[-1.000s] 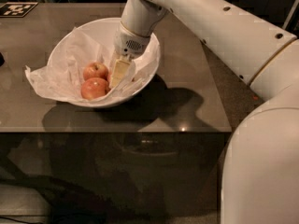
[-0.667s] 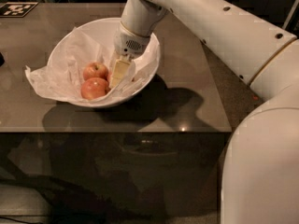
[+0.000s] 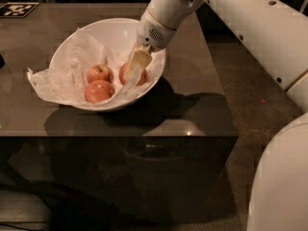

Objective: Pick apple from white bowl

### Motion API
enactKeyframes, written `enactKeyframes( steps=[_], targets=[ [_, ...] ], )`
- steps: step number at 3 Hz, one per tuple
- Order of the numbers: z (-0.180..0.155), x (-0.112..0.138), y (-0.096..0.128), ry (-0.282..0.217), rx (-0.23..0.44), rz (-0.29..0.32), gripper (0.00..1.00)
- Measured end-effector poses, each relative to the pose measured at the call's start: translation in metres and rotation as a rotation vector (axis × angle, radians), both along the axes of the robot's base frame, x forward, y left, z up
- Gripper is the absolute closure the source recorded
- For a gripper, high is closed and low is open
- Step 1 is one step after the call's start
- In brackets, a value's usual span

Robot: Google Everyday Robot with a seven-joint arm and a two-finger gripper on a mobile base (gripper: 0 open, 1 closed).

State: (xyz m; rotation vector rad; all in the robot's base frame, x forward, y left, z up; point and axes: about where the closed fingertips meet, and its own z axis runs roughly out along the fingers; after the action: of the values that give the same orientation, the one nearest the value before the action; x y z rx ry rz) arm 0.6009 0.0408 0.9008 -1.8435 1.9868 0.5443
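Arm fills the right part of my feed: the white jointed robot arm [image 3: 250,28] slants down from the upper right, so its wrist clears the rim below. Under it, the dark glossy table [image 3: 202,105] carries the large white round bowl [image 3: 113,32], lined with crumpled white paper [image 3: 53,83], presumably to cushion the fruit. The cream-tipped gripper [image 3: 136,64] sits inside the bowl, tilted down against the right-hand red-orange apple [image 3: 124,74], which I judge to be the pick. The jaws are shut, but I cannot tell whether they hold it. Just left lie the rear red apple [image 3: 99,73] and the front red apple [image 3: 99,91], close together.
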Motion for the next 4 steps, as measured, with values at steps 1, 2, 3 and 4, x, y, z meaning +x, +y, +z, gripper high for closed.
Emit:
enactKeyframes(
  steps=[1,2,3,4],
  targets=[
    [0.012,0.004,-0.012,0.015,0.015,-0.049,1.00],
    [0.025,0.031,-0.007,0.030,0.022,-0.036,1.00],
    [0.025,0.031,-0.007,0.030,0.022,-0.036,1.00],
    [0.025,0.031,-0.007,0.030,0.022,-0.036,0.81]
  ],
)
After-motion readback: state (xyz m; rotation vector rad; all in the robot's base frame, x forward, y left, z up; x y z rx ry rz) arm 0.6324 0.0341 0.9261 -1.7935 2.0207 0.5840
